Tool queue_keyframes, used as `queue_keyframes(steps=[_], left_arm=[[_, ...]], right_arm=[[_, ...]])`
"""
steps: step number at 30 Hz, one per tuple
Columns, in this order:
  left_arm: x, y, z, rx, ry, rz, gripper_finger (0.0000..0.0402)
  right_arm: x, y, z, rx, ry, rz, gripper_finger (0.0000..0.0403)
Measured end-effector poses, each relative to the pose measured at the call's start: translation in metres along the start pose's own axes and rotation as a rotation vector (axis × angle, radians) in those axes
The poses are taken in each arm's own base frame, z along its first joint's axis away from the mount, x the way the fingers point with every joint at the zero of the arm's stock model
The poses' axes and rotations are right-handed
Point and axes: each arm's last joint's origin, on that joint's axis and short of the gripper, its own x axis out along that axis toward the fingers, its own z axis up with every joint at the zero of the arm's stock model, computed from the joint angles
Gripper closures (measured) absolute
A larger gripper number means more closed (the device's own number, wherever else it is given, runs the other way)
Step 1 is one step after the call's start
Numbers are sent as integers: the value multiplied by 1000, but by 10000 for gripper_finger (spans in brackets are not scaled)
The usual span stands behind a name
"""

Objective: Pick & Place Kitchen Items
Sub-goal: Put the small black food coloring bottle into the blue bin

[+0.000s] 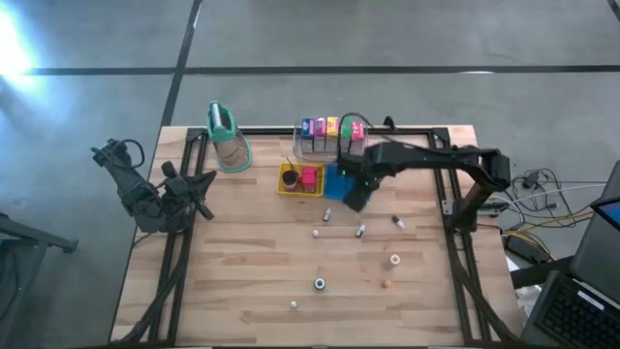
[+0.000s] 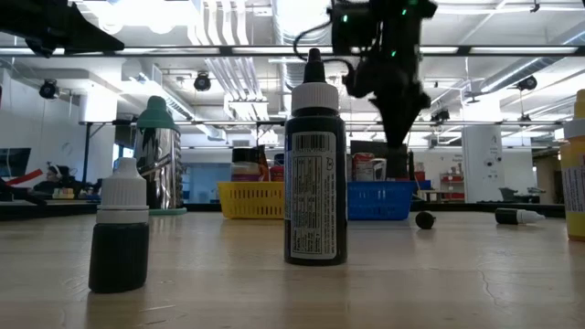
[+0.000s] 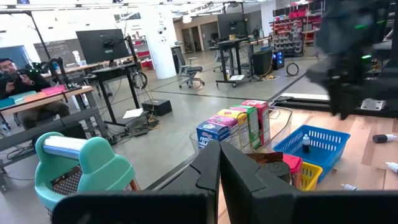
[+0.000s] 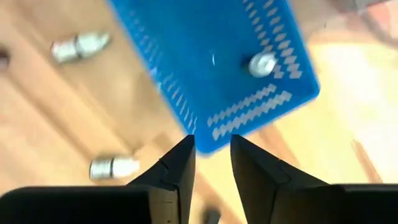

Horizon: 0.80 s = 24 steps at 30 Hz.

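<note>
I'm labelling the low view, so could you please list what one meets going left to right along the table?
Small white-capped bottle → tall container with teal top → yellow basket → large dark bottle → blue basket → lying dropper bottle.

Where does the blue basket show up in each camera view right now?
High view: the blue basket sits behind table centre, mostly under the right gripper.
Low view: centre background, right of the tall dark bottle.
Left wrist view: right of centre, holding one small bottle.
Right wrist view: upper centre, beyond the open fingers.
Shared landmark: the yellow basket right beside it, except in the right wrist view.
</note>
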Motion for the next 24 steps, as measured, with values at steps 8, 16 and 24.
queue_keyframes(steps=[8, 16, 24], left_arm=[[0, 0, 0, -1, 0, 0, 387], [0, 0, 0, -1, 0, 0, 387], [0, 0, 0, 0, 0, 0, 387]], right_arm=[[-20, 54, -46, -90, -31, -7, 326], [-31, 104, -79, -278, -141, 108, 306], [-34, 120, -98, -315, -177, 93, 284]])
